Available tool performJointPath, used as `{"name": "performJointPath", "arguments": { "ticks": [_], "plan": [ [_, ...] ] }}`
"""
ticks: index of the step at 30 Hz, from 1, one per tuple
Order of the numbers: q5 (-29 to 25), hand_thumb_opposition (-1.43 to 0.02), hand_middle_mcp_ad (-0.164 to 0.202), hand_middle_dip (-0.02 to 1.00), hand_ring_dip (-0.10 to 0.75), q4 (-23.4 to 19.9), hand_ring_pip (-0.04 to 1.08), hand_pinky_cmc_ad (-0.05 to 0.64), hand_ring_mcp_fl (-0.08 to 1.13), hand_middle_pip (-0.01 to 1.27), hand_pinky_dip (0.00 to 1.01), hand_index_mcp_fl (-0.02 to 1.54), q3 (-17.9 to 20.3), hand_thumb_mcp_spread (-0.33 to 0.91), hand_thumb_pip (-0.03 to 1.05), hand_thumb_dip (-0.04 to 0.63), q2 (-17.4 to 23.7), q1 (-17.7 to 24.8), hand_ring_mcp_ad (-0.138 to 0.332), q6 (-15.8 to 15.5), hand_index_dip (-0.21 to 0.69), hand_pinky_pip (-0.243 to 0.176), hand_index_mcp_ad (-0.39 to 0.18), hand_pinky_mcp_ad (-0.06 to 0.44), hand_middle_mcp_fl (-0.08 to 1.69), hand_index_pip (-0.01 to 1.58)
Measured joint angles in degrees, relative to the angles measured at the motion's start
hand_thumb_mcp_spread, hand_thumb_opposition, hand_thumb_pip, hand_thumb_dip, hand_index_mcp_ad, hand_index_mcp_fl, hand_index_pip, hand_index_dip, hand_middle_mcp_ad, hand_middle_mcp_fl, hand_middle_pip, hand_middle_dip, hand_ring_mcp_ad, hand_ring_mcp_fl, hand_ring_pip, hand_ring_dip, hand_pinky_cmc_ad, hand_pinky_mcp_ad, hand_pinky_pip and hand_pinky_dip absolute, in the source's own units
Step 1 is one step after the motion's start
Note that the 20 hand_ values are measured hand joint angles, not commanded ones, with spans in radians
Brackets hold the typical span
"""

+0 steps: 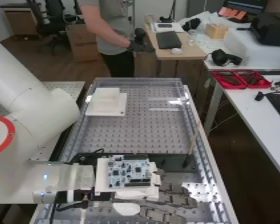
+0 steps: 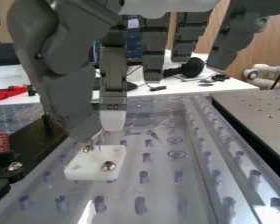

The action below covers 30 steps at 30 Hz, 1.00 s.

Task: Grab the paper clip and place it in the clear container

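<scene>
"Where's the hand (image 1: pixel 174 199)?"

"Over the near end of the surface (image 1: pixel 134 132)."

"What's it got?"

"Its thumb (image 2: pixel 65 92) and one finger (image 2: pixel 113 100) pinch the paper clip (image 2: pixel 99 139), a thin bit of wire, just above a white block (image 2: pixel 87 167) with shiny screws (image 2: pixel 109 165)."

"Does the wire touch the block?"

"I can't tell."

"What's up by the far left corner?"

"Some flat white pieces (image 1: pixel 106 104)."

"And the red trays (image 1: pixel 240 79)?"

"They sit on the white table (image 1: pixel 256 111), off to the right."
</scene>
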State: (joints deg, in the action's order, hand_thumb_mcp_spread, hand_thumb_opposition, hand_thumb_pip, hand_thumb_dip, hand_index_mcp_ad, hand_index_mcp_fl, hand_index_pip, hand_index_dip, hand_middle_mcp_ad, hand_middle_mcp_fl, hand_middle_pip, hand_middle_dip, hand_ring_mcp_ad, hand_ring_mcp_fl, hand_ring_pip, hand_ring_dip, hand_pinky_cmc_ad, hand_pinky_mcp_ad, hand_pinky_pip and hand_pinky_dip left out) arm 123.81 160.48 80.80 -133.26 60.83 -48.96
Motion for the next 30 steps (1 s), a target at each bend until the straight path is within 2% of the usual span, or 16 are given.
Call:
{"name": "performJointPath", "arguments": {
  "ticks": [9,17,19,21,24,30],
  "plan": [
    [0.1,-0.86,0.073,0.22,0.096,-0.2,0.09,0.298,0.0,0.13,0.19,0.39,0.0,0.46,0.65,0.253,0.0,0.0,0.101,0.1,0.08,-0.024,-0.164,0.23,0.21,1.53],
    [-0.1,-0.9,0.072,0.22,0.096,-0.4,0.09,0.298,0.0,0.13,0.19,0.45,0.0,0.47,0.65,0.253,-0.1,0.0,0.101,0.7,0.084,-0.028,-0.164,0.23,0.21,1.52],
    [-0.1,-0.91,0.075,0.22,0.096,-0.5,0.09,0.298,0.01,0.13,0.19,0.46,0.0,0.47,0.65,0.253,-0.1,0.0,0.099,0.8,0.084,-0.01,-0.164,0.23,0.22,1.52],
    [-0.2,-0.91,0.073,0.22,0.096,-0.7,0.1,0.298,0.01,0.13,0.19,0.46,0.0,0.47,0.65,0.253,-0.1,0.0,0.099,1.3,0.087,-0.01,-0.164,0.23,0.22,1.52],
    [-0.3,-0.92,0.073,0.23,0.096,-1.2,0.1,0.298,0.01,0.13,0.19,0.48,0.2,0.47,0.65,0.253,0.1,0.0,0.099,2.4,0.091,-0.01,-0.161,0.236,0.22,1.53],
    [-1.4,-0.92,0.073,0.22,0.096,-3.5,0.11,0.298,0.01,0.12,0.19,0.51,1.7,0.47,0.65,0.251,2.0,0.2,0.099,6.4,0.087,-0.01,-0.162,0.248,0.25,1.49]
  ]
}}
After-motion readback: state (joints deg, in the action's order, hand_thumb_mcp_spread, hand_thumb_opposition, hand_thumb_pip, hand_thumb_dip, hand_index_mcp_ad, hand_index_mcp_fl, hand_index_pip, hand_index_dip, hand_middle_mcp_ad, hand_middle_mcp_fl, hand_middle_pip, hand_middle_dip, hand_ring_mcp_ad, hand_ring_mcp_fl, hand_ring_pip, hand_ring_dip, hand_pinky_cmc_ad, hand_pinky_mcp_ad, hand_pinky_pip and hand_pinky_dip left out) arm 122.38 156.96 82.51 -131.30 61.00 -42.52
